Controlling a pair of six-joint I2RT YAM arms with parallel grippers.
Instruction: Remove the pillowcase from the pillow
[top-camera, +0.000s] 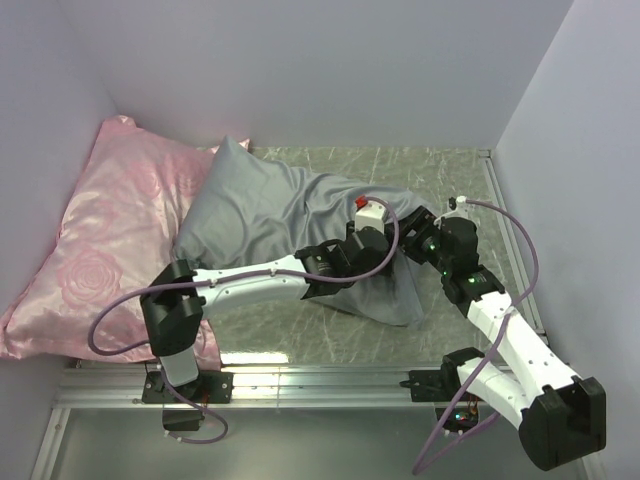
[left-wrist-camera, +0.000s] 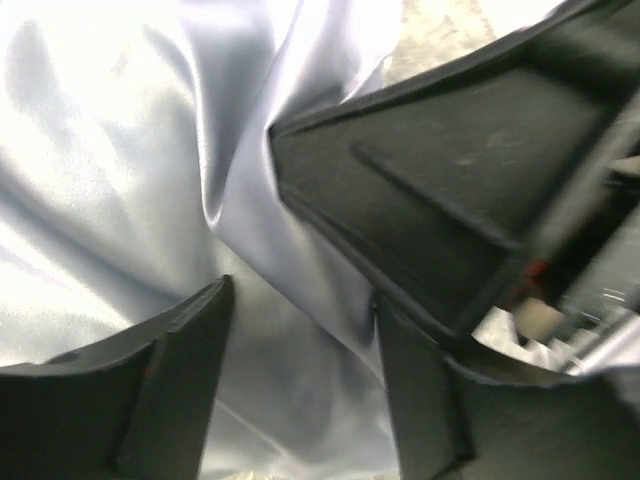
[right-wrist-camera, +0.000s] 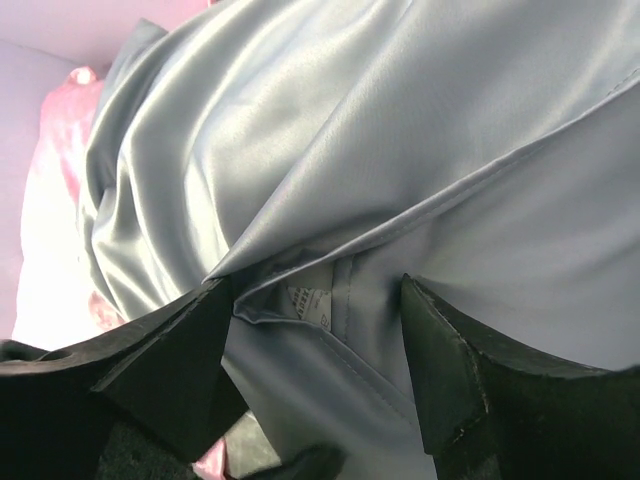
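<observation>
The grey-blue satin pillowcase (top-camera: 270, 215) lies across the table's middle, its far left corner leaning on the pink pillow. It is plump; the white pillow is hidden inside it. My left gripper (top-camera: 385, 247) sits at the case's right end. In the left wrist view it (left-wrist-camera: 300, 300) is open, with wrinkled satin (left-wrist-camera: 150, 170) between the fingers. My right gripper (top-camera: 418, 233) meets it from the right. In the right wrist view it (right-wrist-camera: 312, 290) is open astride the case's hemmed opening (right-wrist-camera: 420, 215), where a small white care label (right-wrist-camera: 310, 298) shows.
The pink rose-patterned pillow (top-camera: 95, 240) fills the left side against the wall. The marbled tabletop (top-camera: 400, 165) shows behind and to the right of the case. A metal rail (top-camera: 320, 378) runs along the near edge. Walls close in on three sides.
</observation>
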